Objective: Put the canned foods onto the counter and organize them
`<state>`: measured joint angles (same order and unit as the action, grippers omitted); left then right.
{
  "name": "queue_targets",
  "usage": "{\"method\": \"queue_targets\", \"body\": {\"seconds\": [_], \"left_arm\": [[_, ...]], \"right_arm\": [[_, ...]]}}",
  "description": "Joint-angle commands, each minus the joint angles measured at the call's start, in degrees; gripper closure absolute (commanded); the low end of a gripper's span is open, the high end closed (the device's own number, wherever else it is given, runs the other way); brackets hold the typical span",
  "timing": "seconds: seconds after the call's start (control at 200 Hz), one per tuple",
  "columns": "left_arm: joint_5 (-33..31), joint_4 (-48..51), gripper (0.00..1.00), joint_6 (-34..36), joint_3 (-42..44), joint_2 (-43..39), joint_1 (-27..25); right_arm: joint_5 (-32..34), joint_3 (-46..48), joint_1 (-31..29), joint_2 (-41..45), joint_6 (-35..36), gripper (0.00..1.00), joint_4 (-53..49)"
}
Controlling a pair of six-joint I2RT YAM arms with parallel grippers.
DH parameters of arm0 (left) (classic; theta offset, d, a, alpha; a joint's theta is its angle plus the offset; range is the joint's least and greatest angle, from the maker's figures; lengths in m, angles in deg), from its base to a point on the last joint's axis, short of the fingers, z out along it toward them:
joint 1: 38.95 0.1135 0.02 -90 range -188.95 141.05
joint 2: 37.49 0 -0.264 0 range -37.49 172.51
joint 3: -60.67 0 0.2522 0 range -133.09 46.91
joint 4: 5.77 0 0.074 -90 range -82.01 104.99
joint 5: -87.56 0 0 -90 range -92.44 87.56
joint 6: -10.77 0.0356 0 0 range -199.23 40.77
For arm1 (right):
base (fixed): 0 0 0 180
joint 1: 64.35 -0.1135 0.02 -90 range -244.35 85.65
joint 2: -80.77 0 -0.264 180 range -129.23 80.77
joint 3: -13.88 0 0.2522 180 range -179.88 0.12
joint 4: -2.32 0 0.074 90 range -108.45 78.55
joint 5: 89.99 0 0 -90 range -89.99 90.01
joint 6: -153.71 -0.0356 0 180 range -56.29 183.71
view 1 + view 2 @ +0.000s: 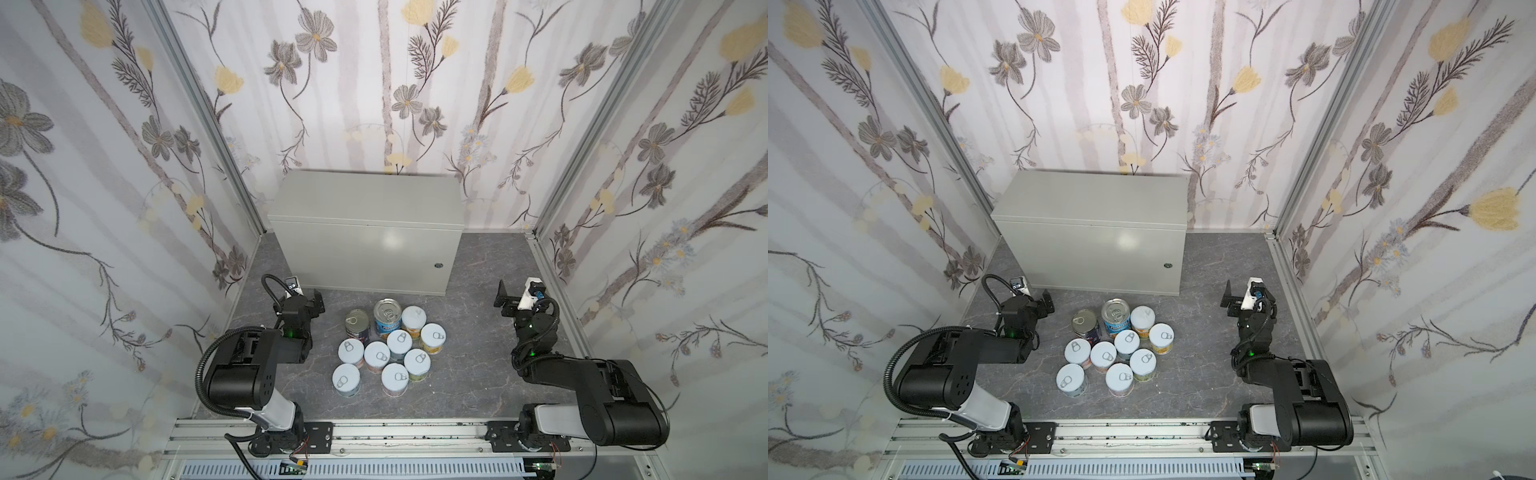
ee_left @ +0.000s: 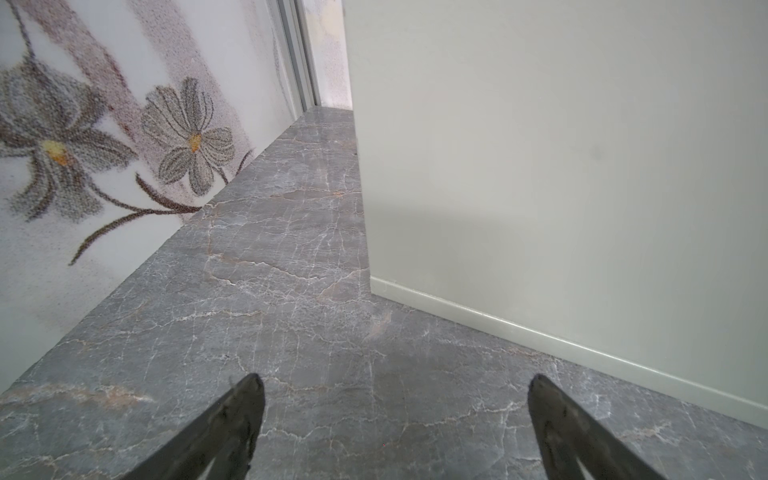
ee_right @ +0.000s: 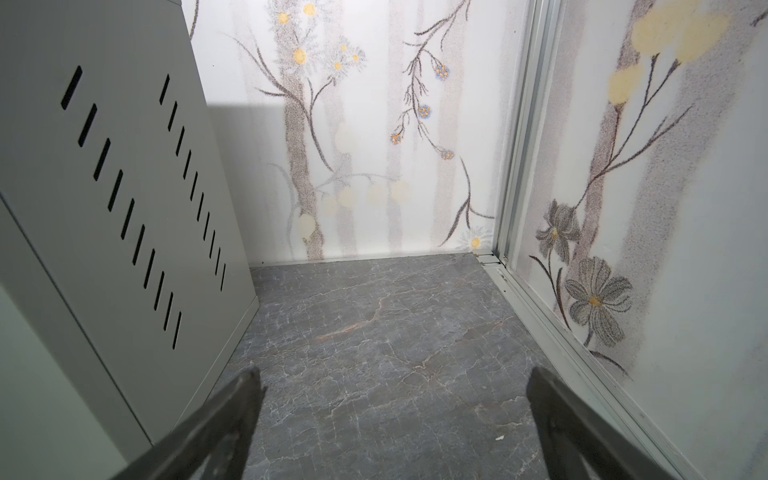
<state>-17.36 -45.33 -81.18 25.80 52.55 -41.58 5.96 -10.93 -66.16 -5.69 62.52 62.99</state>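
Pale-lidded and steel-topped cans [image 1: 376, 355]: huddled centrally on the floor [image 1: 457, 374], so we reach either side.
Counter [image 1: 365, 199]: bare.
Left gripper [image 2: 395, 384]: jaws wide, empty.
Right gripper [image 3: 395, 376]: wide, empty.

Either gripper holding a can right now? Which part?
Nothing is held. The left gripper and right gripper are both open, with only dark marbled floor between the jaws; the ten cylindrical cans stand untouched on it.

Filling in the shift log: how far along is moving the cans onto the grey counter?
Nothing is done yet: the counter top is bare. Nothing is in hand: the left pincer and right pincer both stand open and empty. All ten cans are left, clustered upright on the marbled floor in front of it.
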Motion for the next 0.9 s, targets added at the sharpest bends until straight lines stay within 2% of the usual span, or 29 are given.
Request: {"method": "queue_targets", "body": {"seconds": [0.0, 0.595, 0.71, 0.894], "left_arm": [[-0.2, -1.0, 0.00, -0.4, -0.3, -0.1, 0.0], [-0.2, -1.3, 0.00, -0.2, 0.2, -0.4, 0.0], [-0.2, 0.3, 0.00, -0.1, 0.8, -4.0, -0.1], [-7.6, 13.6, 0.00, -3.1, -0.3, -16.8, -1.0]], "right_arm": [[-0.2, -0.4, 0.0, -0.2, 0.5, 0.00, 1.1], [-0.6, -0.1, 0.0, 0.1, 0.4, 0.00, 1.4], [-0.7, -0.5, -0.1, 2.6, 0.5, 0.00, -1.5], [-1.7, -3.2, 0.0, 10.0, 0.1, 0.00, -13.8]]}}
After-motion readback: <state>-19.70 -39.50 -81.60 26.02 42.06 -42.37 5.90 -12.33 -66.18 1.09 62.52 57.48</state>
